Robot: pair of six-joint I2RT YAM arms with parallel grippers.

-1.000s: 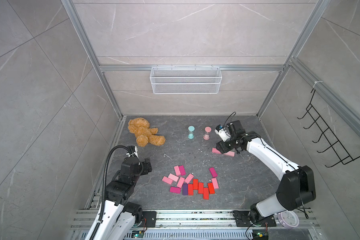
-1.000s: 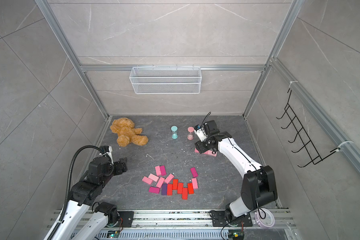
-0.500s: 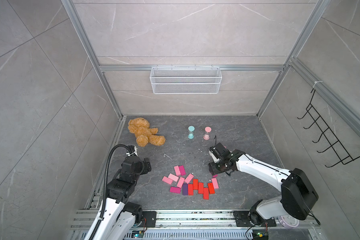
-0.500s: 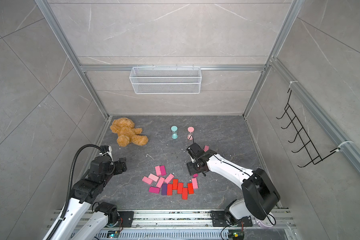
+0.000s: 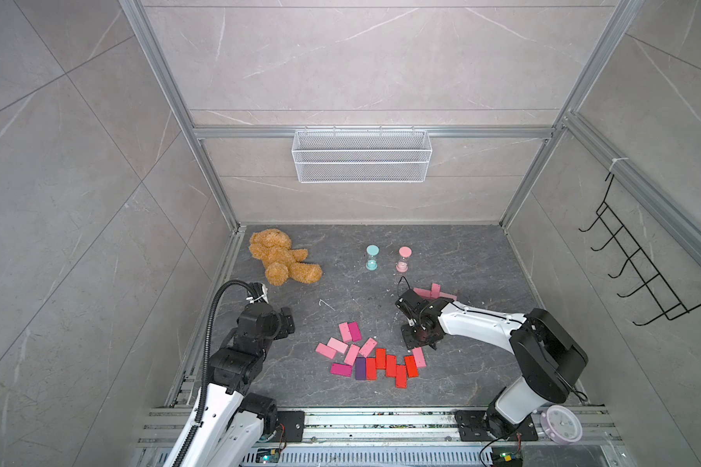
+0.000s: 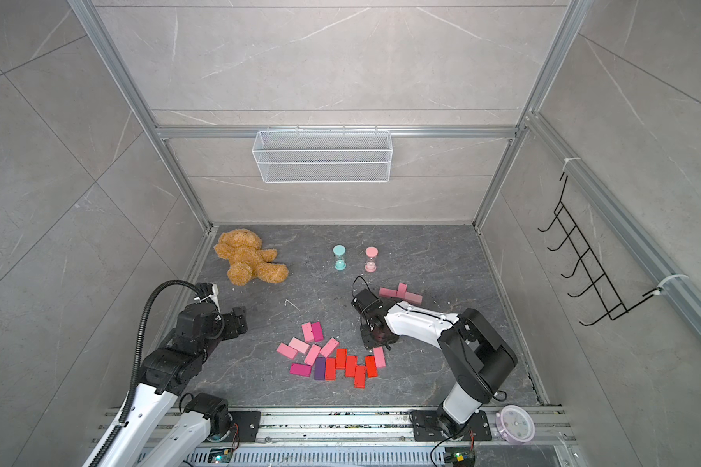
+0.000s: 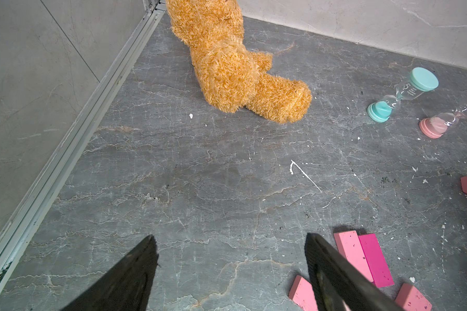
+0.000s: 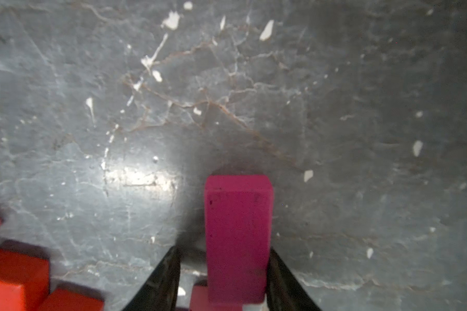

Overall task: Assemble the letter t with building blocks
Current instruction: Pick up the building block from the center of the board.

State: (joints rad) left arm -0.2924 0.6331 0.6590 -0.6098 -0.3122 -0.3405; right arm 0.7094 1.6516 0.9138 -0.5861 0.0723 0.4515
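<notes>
Several building blocks (image 5: 371,360) in pink, magenta, red and purple lie in a loose cluster near the front of the floor. Three light pink blocks (image 5: 434,292) lie together further back on the right. My right gripper (image 5: 419,343) is down at the cluster's right end. In the right wrist view its jaws (image 8: 224,249) straddle a magenta block (image 8: 237,229): one finger touches its side and a gap shows at the other. In both top views the gripper hides this block. My left gripper (image 7: 229,236) hangs open and empty left of the cluster.
A teddy bear (image 5: 282,258) lies at the back left. A teal hourglass (image 5: 372,257) and a pink hourglass (image 5: 404,259) stand mid-back. A wire basket (image 5: 361,155) hangs on the back wall and a hook rack (image 5: 640,275) on the right wall. A small clock (image 5: 561,422) sits on the front rail.
My right arm has swung from the pink blocks at the back to the front cluster and come down over the magenta block, its jaws narrowing. The left arm has not moved.
</notes>
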